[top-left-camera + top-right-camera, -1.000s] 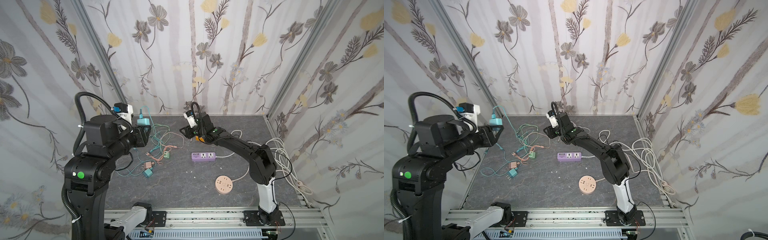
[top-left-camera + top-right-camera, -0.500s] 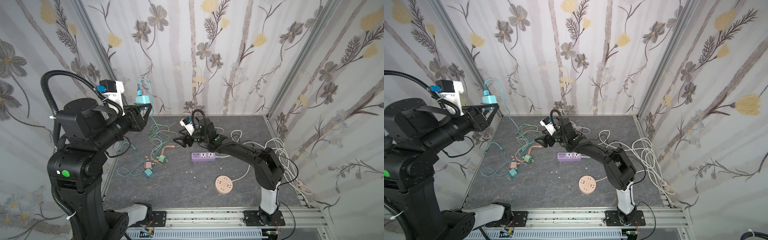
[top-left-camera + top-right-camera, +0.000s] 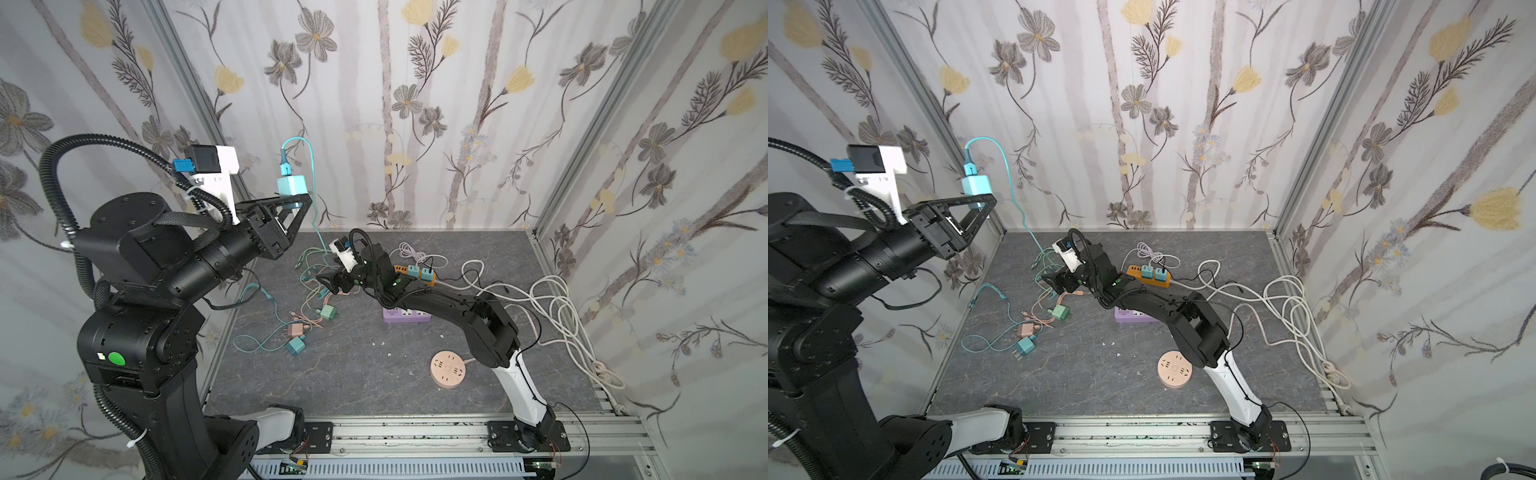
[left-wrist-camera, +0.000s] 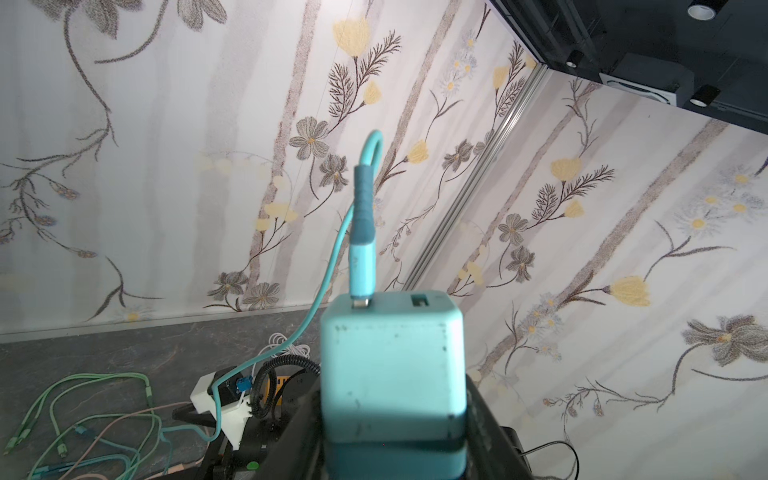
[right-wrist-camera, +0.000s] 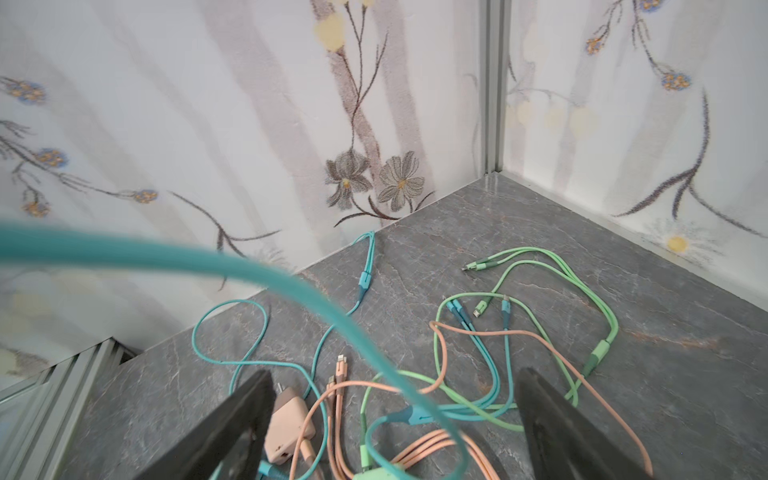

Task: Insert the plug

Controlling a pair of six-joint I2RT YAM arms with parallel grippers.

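- The left hand is raised high above the grey marble-patterned desk, close to the back-left corner of the flowered walls, and is clamped on the lower part of a teal cube-shaped plastic charger plug.
- In the left wrist view the teal plug stands upright between the fingers. A teal USB cable is plugged into its top face, beside a second port.
- A faint mark on the cable's connector is too small to read, and no other writing is legible.
- The cable arches over the plug and hangs down to the tangle of green, teal and peach cables on the desk.
- The right hand sits low over that tangle with its jaws spread wide and grips nothing. In its wrist view the cables lie on the desk between the dark fingers.
- An orange power strip lies behind the right arm and carries two small teal plugs.
- A purple power strip is partly under that arm.
- A round peach socket block lies nearer the front rail.
- A pink charger, a green charger and another teal charger lie loose at the left.
- Coiled white cords fill the right side.
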